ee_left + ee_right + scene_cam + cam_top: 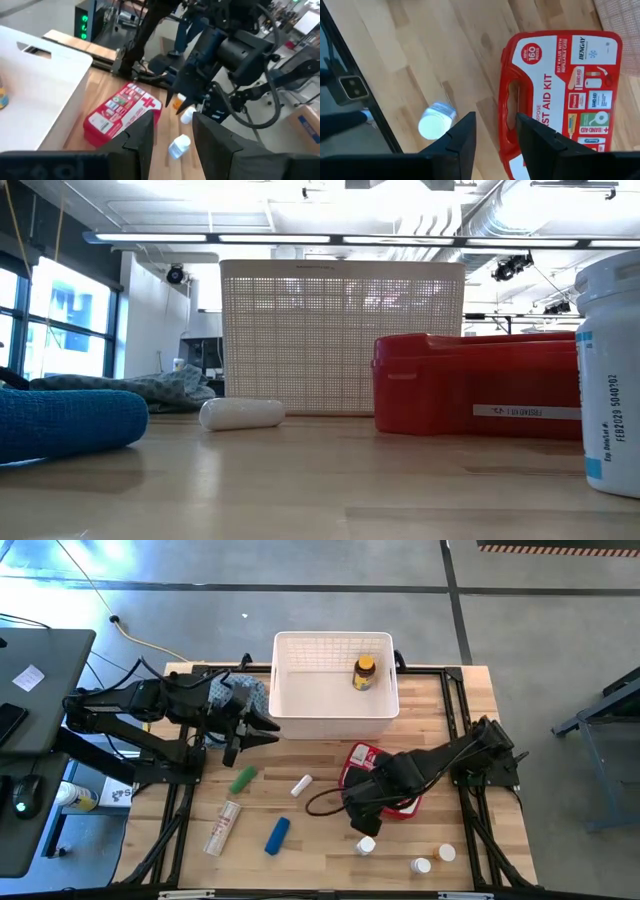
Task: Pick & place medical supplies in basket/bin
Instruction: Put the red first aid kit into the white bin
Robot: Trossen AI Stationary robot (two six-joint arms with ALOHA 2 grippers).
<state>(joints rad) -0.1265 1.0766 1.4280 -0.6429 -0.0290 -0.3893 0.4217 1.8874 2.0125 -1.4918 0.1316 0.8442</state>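
The white slotted basket [335, 712] stands at the table's far middle, and the amber yellow-capped bottle [364, 672] lies inside it. The red first-aid case [560, 95] lies flat just near the basket. My right gripper [495, 132] hovers open above the case's handle edge [512, 100], with a white pill bottle [436, 121] beside it. My left gripper [265, 730] is open in the air by the basket's near left corner, facing the case [122, 112]. Green [243, 780], white [301, 785], red-printed white [222, 827] and blue [277, 835] tubes lie on the table.
Two more pill bottles [421, 865] [446, 853], one white and one orange, stand near the table's near right edge. A blue patterned cloth [235, 692] lies left of the basket under the left arm. A dark cable [325, 802] loops in the air from the right arm. Bare wood [320, 850] shows between the tubes and bottles.
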